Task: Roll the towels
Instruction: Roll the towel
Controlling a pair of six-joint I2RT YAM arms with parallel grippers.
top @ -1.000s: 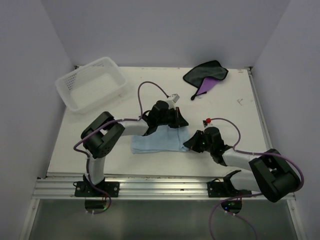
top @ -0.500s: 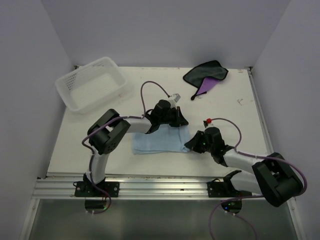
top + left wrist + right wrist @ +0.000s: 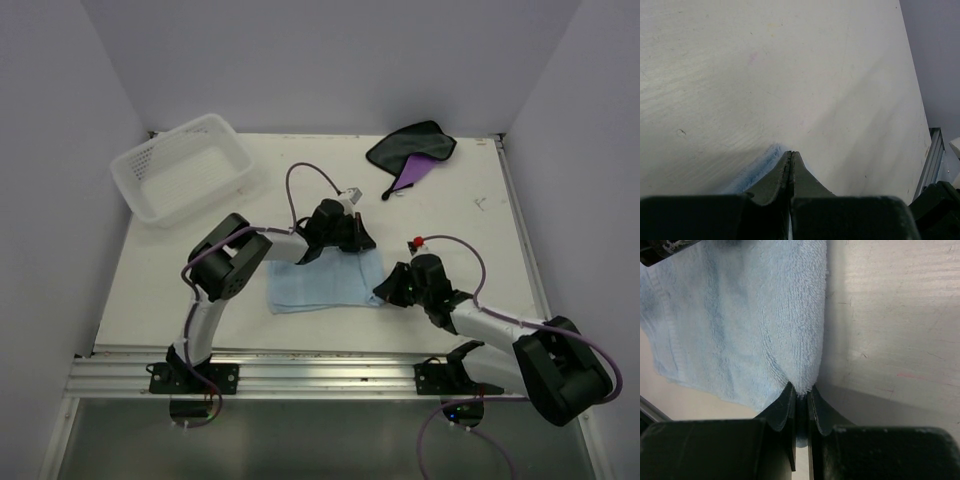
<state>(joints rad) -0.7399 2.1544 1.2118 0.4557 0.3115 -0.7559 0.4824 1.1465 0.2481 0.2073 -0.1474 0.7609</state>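
Note:
The light blue towel (image 3: 325,282) lies spread flat in the middle of the table. My left gripper (image 3: 358,243) is shut at the towel's far right corner; in the left wrist view a blue edge of the towel (image 3: 757,166) shows beside the closed left gripper (image 3: 791,156). My right gripper (image 3: 385,291) is shut on the towel's near right corner; the right wrist view shows the light blue towel (image 3: 740,325) pinched in the right gripper (image 3: 802,390). The purple towel with a dark face (image 3: 412,152) lies crumpled at the far right of the table.
A white lattice basket (image 3: 183,166) stands at the far left of the table. A metal rail (image 3: 330,370) runs along the near edge. Walls close in the table on three sides.
Both grippers have shifted slightly to the right, drawing the blue towel's right edge with them. The purple towel and basket have not moved.

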